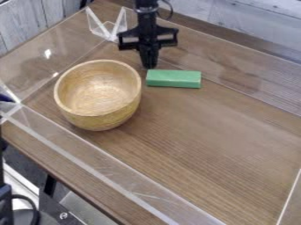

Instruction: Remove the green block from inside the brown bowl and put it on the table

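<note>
The green block (173, 78) lay flat on the table (223, 141), just beside the brown bowl (98, 93) on its far right side and clear of the rim, with nothing on top of it. The bowl itself looked empty, its pale inside bare. Above the block's left end hung the gripper (150, 63), pointing straight down, its jaws together and clamped on nothing, with a visible gap between the fingertips and the block. Behind it, near the table's far edge, stood a clear acrylic stand (104, 26). Judged from this layout, the task's placing was still to come and the step in hand was the move over to the block to grasp it. To do that well, the arm should stay high as it moves over, so that the closed tips neither brush the block nor nudge the bowl's rim
</note>
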`<state>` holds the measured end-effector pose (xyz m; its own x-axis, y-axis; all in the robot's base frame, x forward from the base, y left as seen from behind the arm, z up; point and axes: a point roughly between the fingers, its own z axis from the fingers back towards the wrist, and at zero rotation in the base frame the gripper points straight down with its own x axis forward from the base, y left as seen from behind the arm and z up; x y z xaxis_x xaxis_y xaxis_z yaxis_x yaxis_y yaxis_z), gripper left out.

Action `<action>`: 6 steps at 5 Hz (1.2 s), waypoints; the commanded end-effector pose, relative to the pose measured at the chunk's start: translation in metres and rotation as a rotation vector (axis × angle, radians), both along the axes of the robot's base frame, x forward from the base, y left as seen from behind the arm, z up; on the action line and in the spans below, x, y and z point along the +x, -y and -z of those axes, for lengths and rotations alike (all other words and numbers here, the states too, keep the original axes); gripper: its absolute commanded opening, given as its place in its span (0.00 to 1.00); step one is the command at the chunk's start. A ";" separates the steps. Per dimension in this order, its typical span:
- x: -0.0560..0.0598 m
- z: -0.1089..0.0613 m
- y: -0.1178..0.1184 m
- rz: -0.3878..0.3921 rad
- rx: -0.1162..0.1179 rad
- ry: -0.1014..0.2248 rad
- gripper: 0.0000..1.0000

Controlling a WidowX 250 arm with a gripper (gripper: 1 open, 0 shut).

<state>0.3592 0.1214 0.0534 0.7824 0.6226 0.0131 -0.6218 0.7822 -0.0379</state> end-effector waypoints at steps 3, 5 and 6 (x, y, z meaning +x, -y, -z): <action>-0.017 -0.095 0.079 0.372 -0.083 0.210 0.00; -0.044 -0.065 0.143 0.563 -0.104 0.150 0.00; -0.052 -0.053 0.153 0.562 -0.122 0.099 0.00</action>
